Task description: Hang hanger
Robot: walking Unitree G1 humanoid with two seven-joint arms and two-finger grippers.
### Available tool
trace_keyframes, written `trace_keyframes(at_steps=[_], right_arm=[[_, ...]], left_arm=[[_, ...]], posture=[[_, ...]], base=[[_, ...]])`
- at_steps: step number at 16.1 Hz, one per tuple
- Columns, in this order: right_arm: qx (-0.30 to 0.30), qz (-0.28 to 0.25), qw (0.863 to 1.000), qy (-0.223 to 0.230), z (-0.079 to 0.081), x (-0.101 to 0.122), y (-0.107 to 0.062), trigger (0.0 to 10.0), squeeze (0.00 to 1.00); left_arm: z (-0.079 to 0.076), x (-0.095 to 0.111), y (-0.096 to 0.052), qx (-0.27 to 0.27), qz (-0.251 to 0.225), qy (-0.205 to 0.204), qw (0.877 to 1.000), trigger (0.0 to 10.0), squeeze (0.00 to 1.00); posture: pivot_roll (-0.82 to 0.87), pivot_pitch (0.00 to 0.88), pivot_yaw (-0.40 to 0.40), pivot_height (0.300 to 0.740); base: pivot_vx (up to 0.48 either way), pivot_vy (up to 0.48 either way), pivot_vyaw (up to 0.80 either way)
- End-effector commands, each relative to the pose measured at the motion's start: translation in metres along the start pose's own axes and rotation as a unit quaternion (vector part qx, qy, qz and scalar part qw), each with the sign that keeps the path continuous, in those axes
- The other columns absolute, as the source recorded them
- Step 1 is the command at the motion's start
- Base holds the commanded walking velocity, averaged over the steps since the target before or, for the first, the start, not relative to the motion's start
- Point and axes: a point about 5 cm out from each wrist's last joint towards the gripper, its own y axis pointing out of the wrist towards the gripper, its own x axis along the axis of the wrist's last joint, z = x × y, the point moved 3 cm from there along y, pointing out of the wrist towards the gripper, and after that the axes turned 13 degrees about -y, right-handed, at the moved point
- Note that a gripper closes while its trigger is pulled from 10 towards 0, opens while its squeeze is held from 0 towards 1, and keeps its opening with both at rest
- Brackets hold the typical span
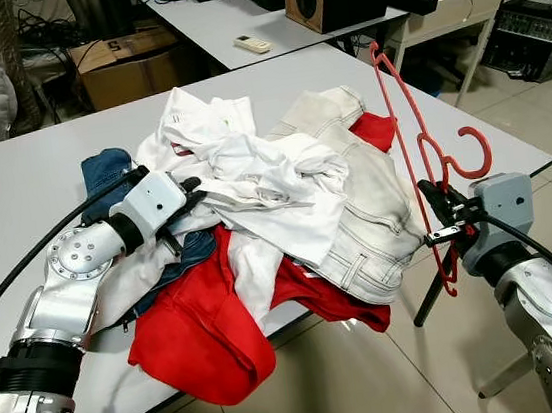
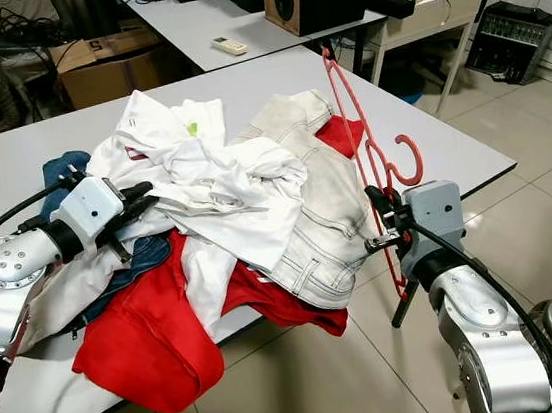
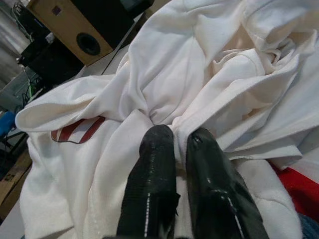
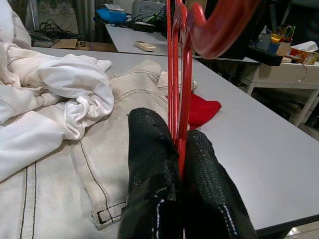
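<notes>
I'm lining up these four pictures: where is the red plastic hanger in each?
Left eye view: red plastic hanger at the table's right edge, in the right gripper.
Right eye view: right of centre, beside the pale jeans.
Left wrist view: not in it.
Right wrist view: centre, between the fingers.
Shared landmark: the pale jeans.

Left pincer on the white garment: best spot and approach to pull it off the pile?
Probably the raised fold of the white garment where the left pincer already pinches, coming from the robot's left side. That ridge stands proud of the pile, so the fingers can close around it without catching the pale jeans.
</notes>
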Motion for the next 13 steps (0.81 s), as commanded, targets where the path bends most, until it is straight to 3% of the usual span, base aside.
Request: trace_keyframes(at_steps=[1, 6, 8, 9, 11, 13], right_arm=[[-0.002, -0.015, 1.000, -0.003, -0.002, 0.005, 0.002, 10.0, 0.00], [0.005, -0.029, 1.000, 0.006, -0.002, 0.009, 0.001, 10.0, 0.00], [-0.003, -0.035, 0.999, 0.009, -0.005, 0.010, 0.002, 10.0, 0.00], [-0.004, -0.036, 0.999, 0.009, -0.006, 0.010, 0.002, 10.0, 0.00], [-0.003, -0.043, 0.999, 0.012, -0.006, 0.012, 0.002, 10.0, 0.00], [0.030, -0.070, 0.997, 0.024, 0.000, 0.019, -0.003, 10.0, 0.00]], left_arm=[[0.007, 0.010, 0.001, 0.006, -0.013, -0.008, 1.000, 0.0, 0.00], [0.007, 0.013, 0.001, -0.006, -0.022, -0.033, 0.999, 0.0, 0.00], [0.027, 0.054, 0.001, 0.029, -0.127, -0.096, 0.987, 0.0, 0.00], [0.033, 0.067, 0.000, 0.034, -0.156, -0.110, 0.981, 0.0, 0.00], [0.047, 0.095, -0.005, 0.042, -0.206, -0.123, 0.970, 0.0, 0.00], [0.052, 0.109, -0.009, 0.034, -0.223, -0.121, 0.967, 0.0, 0.00]], posture=[[-0.20, 0.000, -0.005, 0.740], [-0.19, 0.000, 0.009, 0.740], [-0.19, 0.000, 0.013, 0.740], [-0.19, 0.000, 0.015, 0.740], [-0.18, 0.000, 0.022, 0.740], [-0.18, 0.000, 0.032, 0.740]], base=[[0.000, 0.000, 0.00], [0.000, 0.000, 0.00], [0.000, 0.000, 0.00], [0.000, 0.000, 0.00], [0.000, 0.000, 0.00], [0.000, 0.000, 0.00]])
